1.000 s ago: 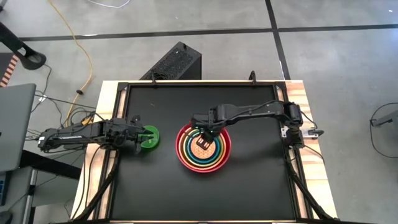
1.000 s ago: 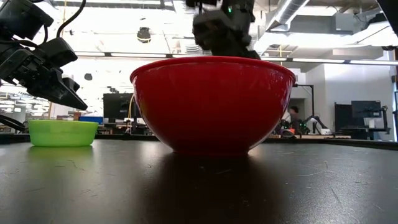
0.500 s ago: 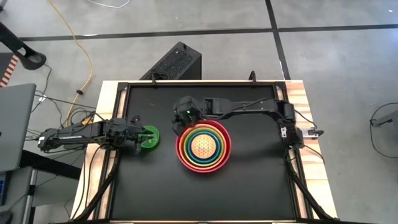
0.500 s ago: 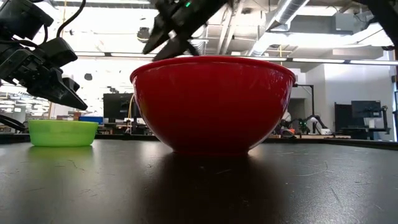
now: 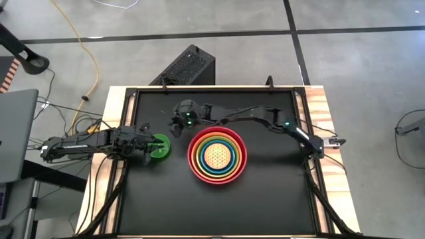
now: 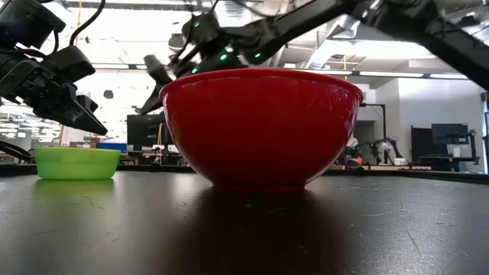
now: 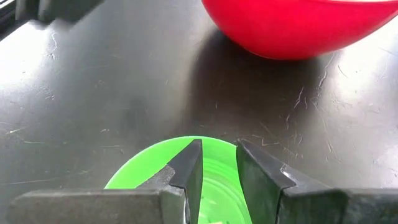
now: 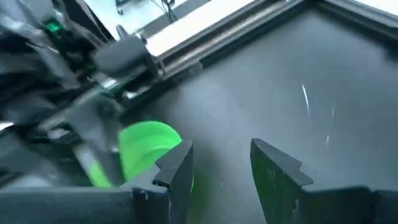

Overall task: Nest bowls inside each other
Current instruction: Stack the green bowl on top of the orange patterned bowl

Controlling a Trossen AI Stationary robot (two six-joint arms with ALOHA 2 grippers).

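Note:
Several bowls sit nested on the black table, the red one outermost and the speckled pale yellow one at the centre; in the low view only the red wall shows. The small bright green bowl rests on its base to the left of the stack. My left gripper hangs just above that bowl, slightly open, with nothing between its fingers. My right gripper hovers open and without a load between the stack and the green bowl, toward the far side, slanting down at it.
A black box stands on the floor beyond the table's far edge. The table's raised frame rail runs along its sides. A laptop and cables lie off the left edge. Bare tabletop lies near the front edge.
My right gripper has left its place above the middle of the nested stack and swung toward the table's left and far side, toward the green bowl. It has sunk a little and tipped from pointing steeply down to slanting down toward the green bowl. The bowls have kept still.

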